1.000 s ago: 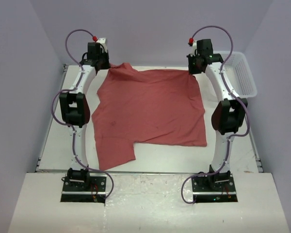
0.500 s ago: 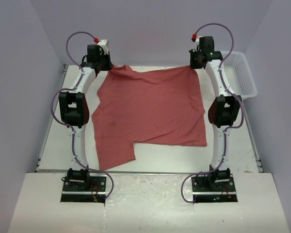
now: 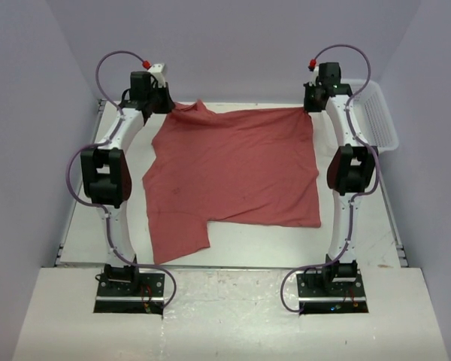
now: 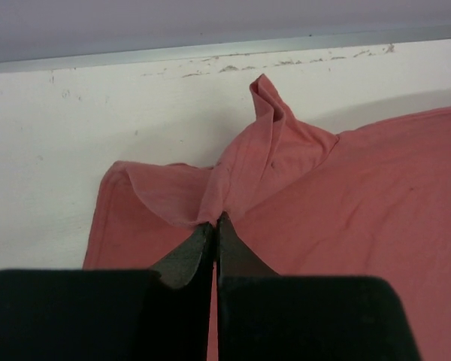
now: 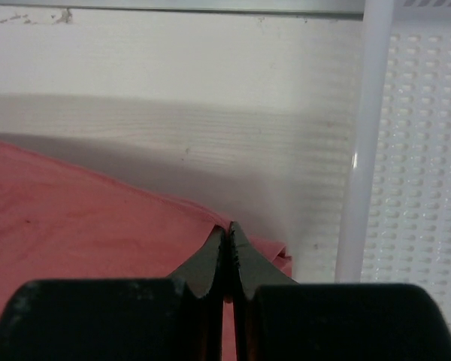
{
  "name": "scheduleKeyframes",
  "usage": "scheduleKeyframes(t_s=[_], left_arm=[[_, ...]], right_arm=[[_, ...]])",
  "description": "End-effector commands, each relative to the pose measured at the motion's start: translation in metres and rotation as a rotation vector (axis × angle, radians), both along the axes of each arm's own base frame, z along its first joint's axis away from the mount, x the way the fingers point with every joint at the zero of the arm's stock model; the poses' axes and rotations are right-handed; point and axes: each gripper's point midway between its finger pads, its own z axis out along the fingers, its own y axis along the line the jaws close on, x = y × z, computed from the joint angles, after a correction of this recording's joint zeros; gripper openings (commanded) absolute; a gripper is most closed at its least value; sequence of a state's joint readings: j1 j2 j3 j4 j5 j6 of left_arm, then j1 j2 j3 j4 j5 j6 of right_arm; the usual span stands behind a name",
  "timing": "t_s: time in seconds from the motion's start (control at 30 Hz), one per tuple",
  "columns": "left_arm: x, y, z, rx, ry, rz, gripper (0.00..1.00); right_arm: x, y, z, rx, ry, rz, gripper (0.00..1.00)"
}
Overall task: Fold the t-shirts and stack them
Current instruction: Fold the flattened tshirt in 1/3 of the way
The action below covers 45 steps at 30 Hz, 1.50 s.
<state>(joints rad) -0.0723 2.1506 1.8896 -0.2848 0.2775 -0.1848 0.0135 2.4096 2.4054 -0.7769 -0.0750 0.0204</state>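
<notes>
A brick-red t-shirt (image 3: 237, 169) lies spread on the white table, one sleeve hanging toward the near left. My left gripper (image 3: 163, 104) is shut on the shirt's far left corner; in the left wrist view the cloth (image 4: 286, 195) bunches up at my closed fingertips (image 4: 214, 222). My right gripper (image 3: 313, 105) is shut on the far right corner; in the right wrist view the red hem (image 5: 98, 218) is pinched at my closed fingertips (image 5: 227, 228). Both arms reach to the far edge of the table.
A white plastic mesh basket (image 3: 374, 113) stands at the far right, just right of my right gripper; its rim (image 5: 364, 143) is close in the right wrist view. The back wall and the table's metal edge (image 4: 225, 49) lie just beyond both grippers.
The right gripper has moved outward with the shirt's far right corner, drawing the far edge straighter and wider. The right gripper has moved toward the basket.
</notes>
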Motion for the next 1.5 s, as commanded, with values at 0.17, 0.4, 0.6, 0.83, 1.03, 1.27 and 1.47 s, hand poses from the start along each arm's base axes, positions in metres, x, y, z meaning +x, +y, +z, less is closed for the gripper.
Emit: scheduleKeyframes(t_s=[0.17,0.4,0.6,0.83,1.03,1.27,1.47], left_arm=[[-0.029,-0.014,0.047,-0.028,-0.085,-0.008,0.00],[-0.052,-0.010,0.036,-0.024,-0.050,0.025,0.00],[-0.070,0.001,0.038,-0.005,-0.032,0.079,0.00],[-0.087,0.013,0.035,0.026,0.000,0.137,0.00],[-0.097,0.019,0.022,0.029,0.065,0.185,0.00],[-0.114,0.026,-0.010,0.036,0.170,0.234,0.00],[-0.123,0.027,-0.016,0.029,0.191,0.251,0.00]], right_arm=[[-0.029,0.021,0.022,0.039,0.000,0.004,0.00],[-0.052,0.031,0.023,0.037,0.021,0.001,0.00],[-0.071,0.023,0.021,0.025,0.054,-0.057,0.00],[-0.087,0.014,0.014,0.000,0.099,-0.103,0.00],[-0.098,0.011,0.002,-0.014,0.158,-0.128,0.00],[-0.114,0.009,-0.017,-0.020,0.211,-0.146,0.00],[-0.123,0.000,-0.019,-0.040,0.221,-0.198,0.00]])
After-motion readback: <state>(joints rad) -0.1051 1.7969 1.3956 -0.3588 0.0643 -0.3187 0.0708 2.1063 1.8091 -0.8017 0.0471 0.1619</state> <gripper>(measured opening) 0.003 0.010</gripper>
